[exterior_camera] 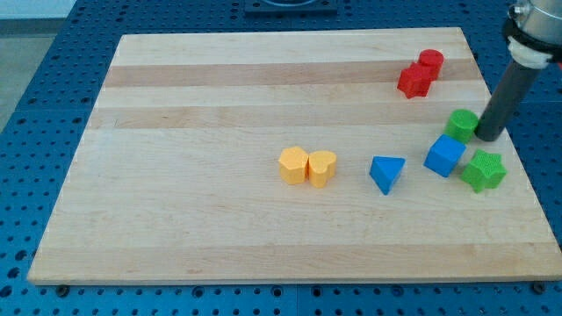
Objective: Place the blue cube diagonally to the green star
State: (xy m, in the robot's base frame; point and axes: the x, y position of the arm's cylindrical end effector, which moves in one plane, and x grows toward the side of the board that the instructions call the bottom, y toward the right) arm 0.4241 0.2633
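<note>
Blue is the colour I look for first: the blue cube (444, 155) sits near the view's right edge of the wooden board (219, 96), tilted so one corner points toward the view's bottom. Just to its right and slightly lower lies the green star (483, 170), very close to the cube, though I cannot tell whether the two actually touch. Above the cube, toward the view's top right, is a second green block (461, 125), rounded in outline, its exact shape hard to make out.

I carry no gripper, so nothing opens or closes on me; I end in a dark rod, and my tip (488, 138) rests on the board just beside that rounded green block, on its right side. It stands above the green star and up and to the right of the blue cube, apart from both.

A blue triangular block (386, 173) lies to the left of the cube, with a clear gap between them. Further left, near the middle of the board, two yellow-orange blocks sit side by side and touching: a yellow hexagonal block (293, 165) and a yellow heart (322, 167). Near the view's top right, well apart from the others, two red blocks are pressed together: a red cylinder (430, 61) and a red block (414, 81) of unclear shape below and left of it.
</note>
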